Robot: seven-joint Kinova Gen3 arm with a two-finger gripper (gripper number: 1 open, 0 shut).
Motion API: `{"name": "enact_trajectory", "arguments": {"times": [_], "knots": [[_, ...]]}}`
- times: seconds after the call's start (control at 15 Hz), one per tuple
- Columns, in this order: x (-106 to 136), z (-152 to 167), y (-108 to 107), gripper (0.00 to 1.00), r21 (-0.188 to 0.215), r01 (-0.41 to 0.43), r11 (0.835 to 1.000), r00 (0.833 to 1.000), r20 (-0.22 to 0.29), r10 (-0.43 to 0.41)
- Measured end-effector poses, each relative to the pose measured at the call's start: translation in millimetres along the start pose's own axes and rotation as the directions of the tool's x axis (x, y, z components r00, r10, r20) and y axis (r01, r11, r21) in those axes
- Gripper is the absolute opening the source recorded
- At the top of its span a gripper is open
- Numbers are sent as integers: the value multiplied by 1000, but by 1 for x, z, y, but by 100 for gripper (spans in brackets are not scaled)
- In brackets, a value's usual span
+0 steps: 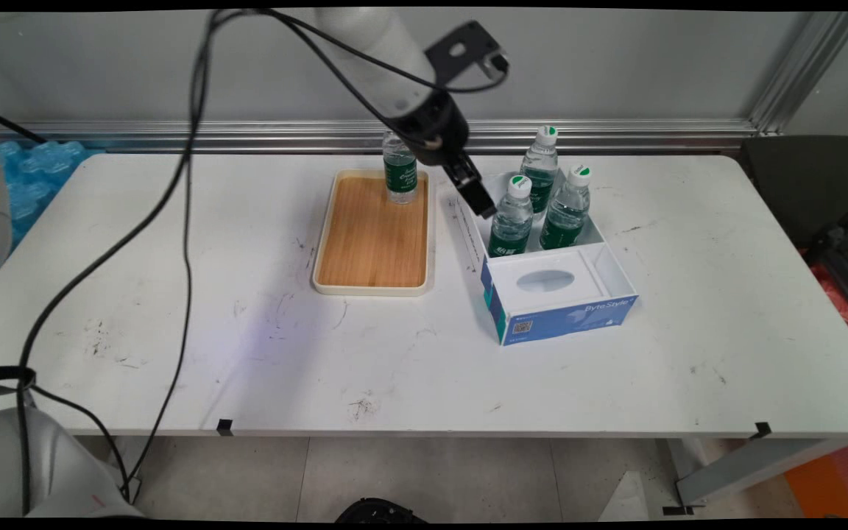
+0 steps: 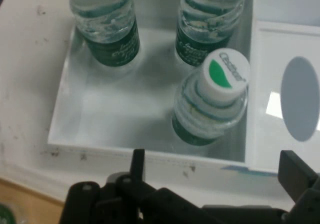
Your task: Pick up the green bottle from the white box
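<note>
Jaws spread wide, nothing between them; we see the gripper (image 1: 474,193) hanging just over the left wall of the white box (image 1: 619,269), above the table (image 1: 174,294). In the hand view both fingers (image 2: 137,165) rise from the bottom edge, well apart, holding nothing, with the box's near wall just beyond them.

Three water bottles stand upright in the box's open rear compartment. We mark the nearest bottle (image 1: 511,218), white cap with a green mark, just beside the gripper and not touching it as far as we can tell. The other two, back bottle (image 1: 539,173) and right bottle (image 1: 567,209), stand close behind it. Left part of that compartment is bare floor. The box's front part is a white insert (image 1: 542,283) with an oval opening, blue printed side facing us.

A fourth bottle (image 1: 400,175) stands upright at the far end of a wooden tray (image 1: 372,243), left of the box, a narrow strip of table between tray and box. Most of the tray is bare. Black cables (image 1: 187,221) hang over the table's left half.
</note>
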Motion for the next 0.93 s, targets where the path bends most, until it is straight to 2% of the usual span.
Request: {"name": "enact_trajectory", "arguments": {"times": [0.47, 0.93], "knots": [[25, 57, 4, 100, -15, -46, 999, 998, 47, 46], [38, 90, 4, 100, -37, -81, 996, 995, 58, 83]]}}
